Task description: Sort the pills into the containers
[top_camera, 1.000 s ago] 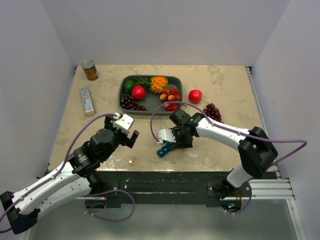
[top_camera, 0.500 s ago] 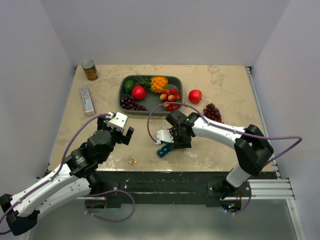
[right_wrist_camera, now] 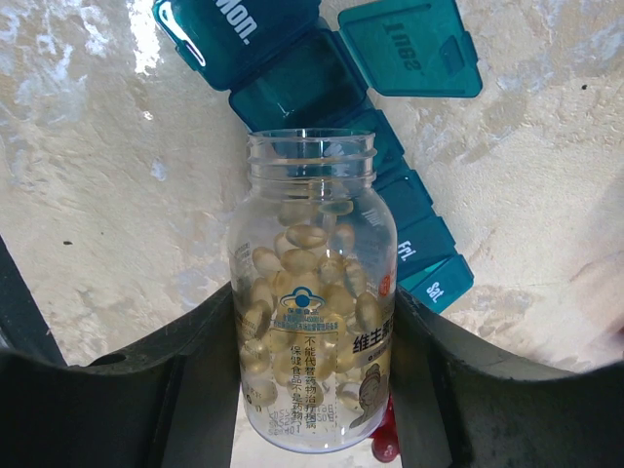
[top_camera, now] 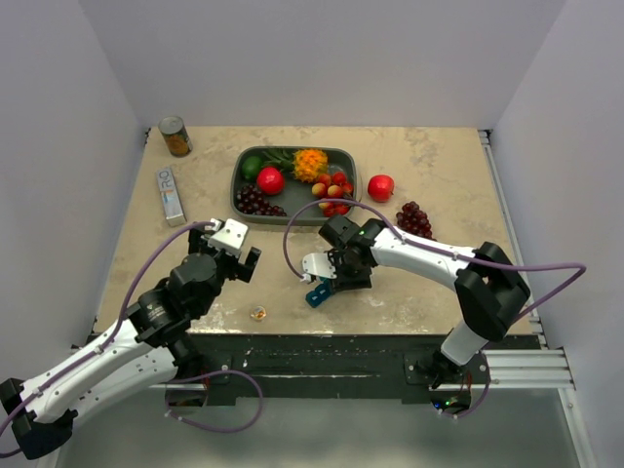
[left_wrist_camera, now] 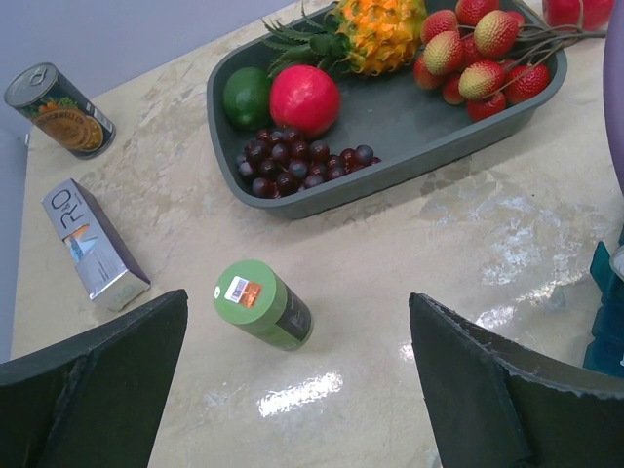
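Note:
A clear pill bottle [right_wrist_camera: 312, 292], full of yellowish pills, is clamped between my right gripper's [right_wrist_camera: 314, 312] fingers. It has no cap, and its mouth tips down over the containers [right_wrist_camera: 292, 78], a teal strip with one lid [right_wrist_camera: 409, 44] flipped open. From above, the right gripper [top_camera: 331, 276] hovers over the containers [top_camera: 317, 294] near the table's front edge. A small round cap-like thing lies on the table to their left. My left gripper [left_wrist_camera: 297, 409] stands wide open and empty above bare table, with a small green bottle [left_wrist_camera: 263, 304] just beyond it.
A dark grey fruit tray [top_camera: 235, 190] sits at the back middle. A red apple [top_camera: 380, 186] and dark grapes [top_camera: 414, 218] lie to its right. A can [top_camera: 175, 136] and a silver box [top_camera: 171, 195] are at the back left.
My left arm has drawn back and to the left, staying open. The right gripper has stayed in place with the bottle.

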